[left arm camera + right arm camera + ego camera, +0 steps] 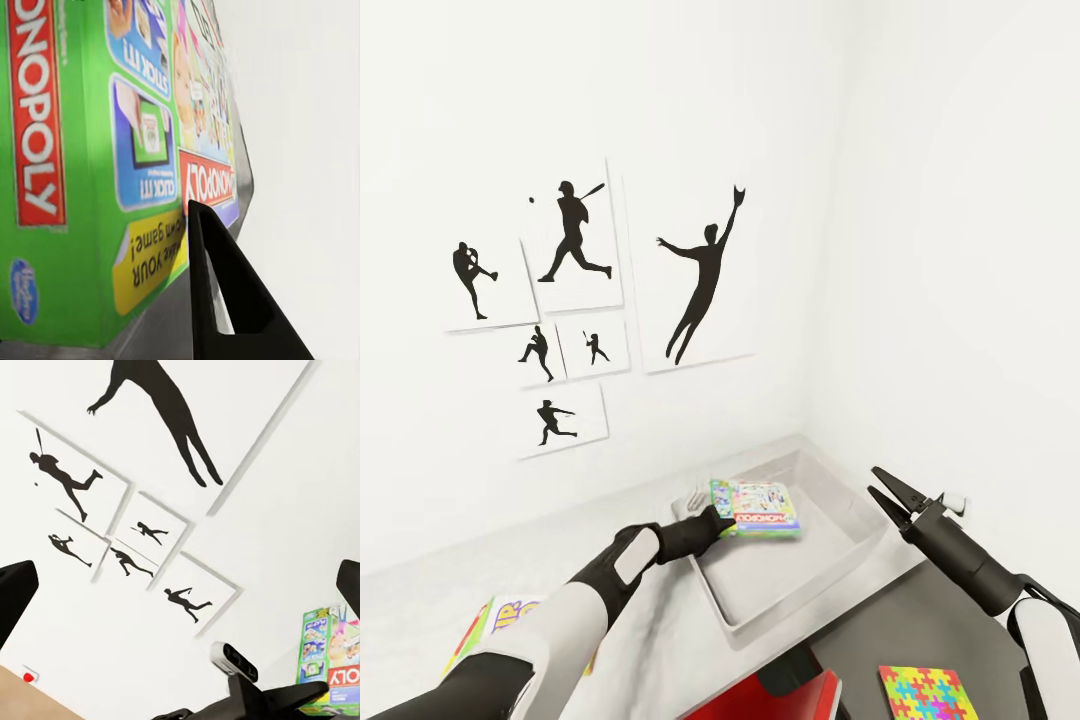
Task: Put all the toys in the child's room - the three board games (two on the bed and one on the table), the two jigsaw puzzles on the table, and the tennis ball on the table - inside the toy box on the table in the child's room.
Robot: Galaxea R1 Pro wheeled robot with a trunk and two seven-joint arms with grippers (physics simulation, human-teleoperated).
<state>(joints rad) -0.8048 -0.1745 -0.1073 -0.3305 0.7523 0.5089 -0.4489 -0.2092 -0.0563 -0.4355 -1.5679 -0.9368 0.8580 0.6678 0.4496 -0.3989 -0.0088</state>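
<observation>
Head view shows our left hand [722,520] in the middle of the frame, gripping the green Monopoly game [758,508] by its edge, over the grey toy box [830,570] on the tabletop [420,600]. We think we are dropping this game in. Next we should lower it and let go. Our right hand [887,495], at the right of the frame, is open and holds nothing. A jigsaw puzzle [922,692] waits at the lower right, and another game [510,612] at the lower left.
</observation>
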